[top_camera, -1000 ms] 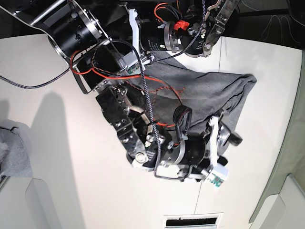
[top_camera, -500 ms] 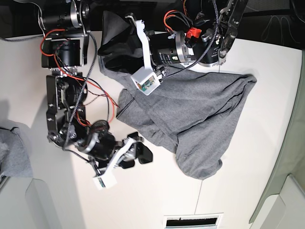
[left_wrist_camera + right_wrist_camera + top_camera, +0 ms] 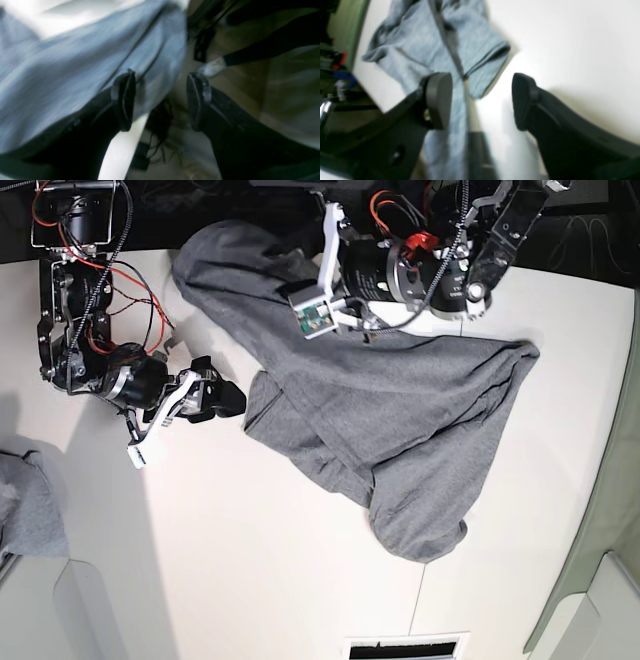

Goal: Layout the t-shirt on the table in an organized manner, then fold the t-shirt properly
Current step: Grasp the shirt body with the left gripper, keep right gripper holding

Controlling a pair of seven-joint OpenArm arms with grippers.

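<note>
The grey t-shirt (image 3: 400,410) lies rumpled across the white table (image 3: 260,560), with one part stretched to the rear edge (image 3: 215,270) and a lobe towards the front (image 3: 420,525). In the left wrist view my left gripper (image 3: 160,100) is open at the rear table edge. The shirt (image 3: 75,57) lies beside and behind its left finger (image 3: 123,100), and nothing is pinched. My right gripper (image 3: 220,398) is open just left of the shirt's edge. In the right wrist view it (image 3: 481,100) hovers over bare table, and a shirt sleeve (image 3: 480,57) lies beyond the fingertips.
A smaller grey cloth bundle (image 3: 25,500) shows at the left edge. A dark slot (image 3: 405,647) sits in the table's front edge. The left arm's body (image 3: 410,270) hangs over the rear of the shirt. Floor and cables lie past the rear edge.
The right arm swept off the shirt to the left. The left gripper opened and let go of the bunched cloth, which now lies spread towards the rear left.
</note>
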